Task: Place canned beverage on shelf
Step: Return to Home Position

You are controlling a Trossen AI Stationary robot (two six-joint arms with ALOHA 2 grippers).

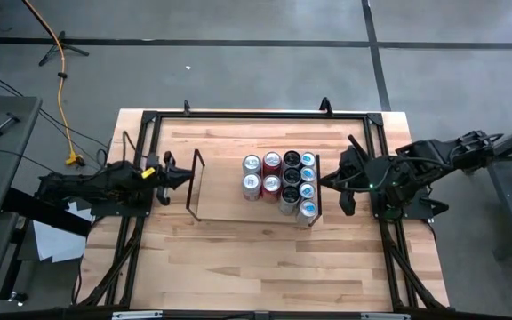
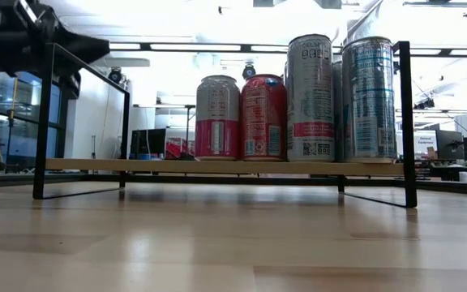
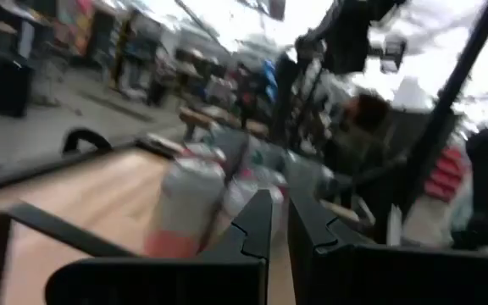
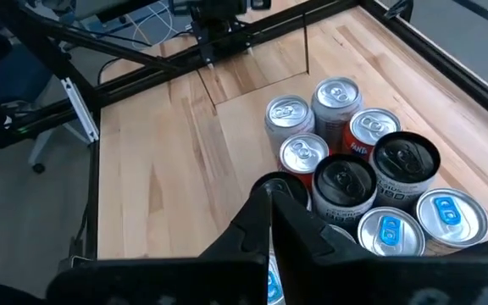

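- The left gripper (image 1: 188, 176) hangs near the left edge of the table (image 1: 238, 267), just beside the left end of the shelf. Its fingers are close together and hold nothing. I think it is empty because no can is left to carry.
- The shelf (image 1: 220, 203) lies in the middle of the table, its long side running left to right. Its left half is bare wood.
- The cans (image 1: 272, 184) all stand upright on the right half of the shelf, packed tight. Same kinds stand together: two pink cans (image 1: 252, 164) first, then red cans (image 1: 272, 161), then black tops (image 1: 291, 160), then a row of blue tops (image 1: 308, 175) by the right wire frame (image 2: 404, 122). I think they are packed like this so like goes with like and it leaves room.
- The right gripper (image 1: 327, 183) hangs near the right edge of the table, just beside the right end of the shelf. It is close to the blue tops but apart from them. Its fingers are pressed together and empty.
- No can stands on the bare table, so the job looks done.
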